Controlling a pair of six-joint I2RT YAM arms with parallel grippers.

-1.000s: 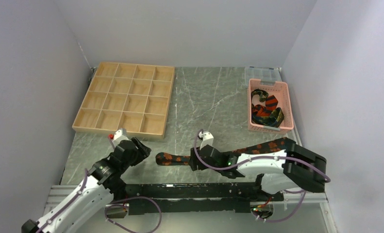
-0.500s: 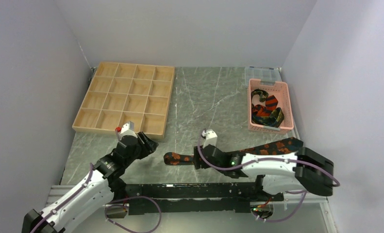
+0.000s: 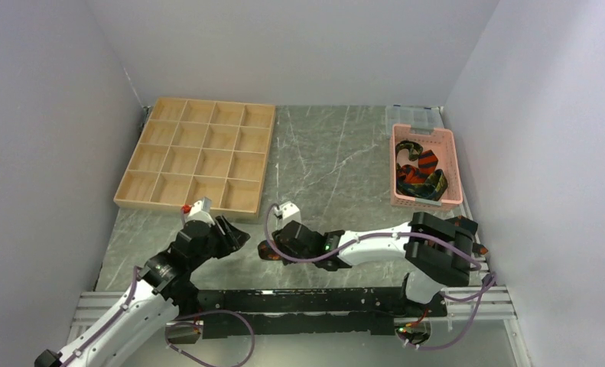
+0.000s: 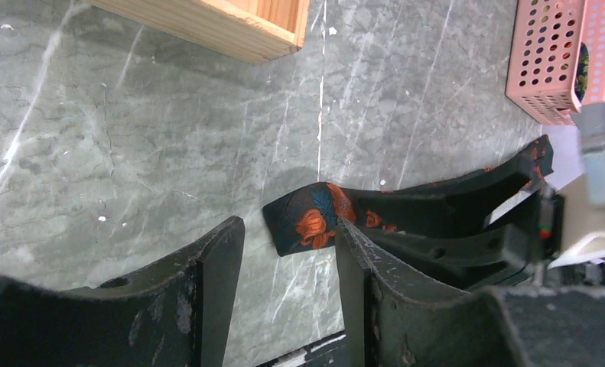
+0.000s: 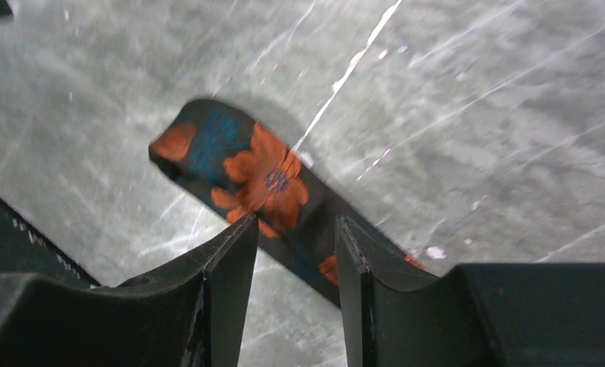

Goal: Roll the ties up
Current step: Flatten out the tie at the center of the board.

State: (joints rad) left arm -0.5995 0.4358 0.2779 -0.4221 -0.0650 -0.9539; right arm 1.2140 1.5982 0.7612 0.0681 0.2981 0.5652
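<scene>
One tie, black with orange-red leaf blotches, lies flat on the table near the front; its left end shows, and the rest runs right under my right arm. My right gripper is open and hovers low over that end. In the right wrist view the tie passes under and between the fingertips of the gripper. My left gripper is open and empty just left of the tie end. In the left wrist view the tie end lies just ahead of the gripper. Other striped ties lie in the pink basket.
The pink slotted basket stands at the back right, also showing in the left wrist view. A clear plastic box lies behind it. A wooden compartment tray fills the back left, its corner close to my left gripper.
My right gripper has slid left along the tie to its left end, and the right arm's elbow has swung in. My left gripper has moved forward and right toward the tie end.
</scene>
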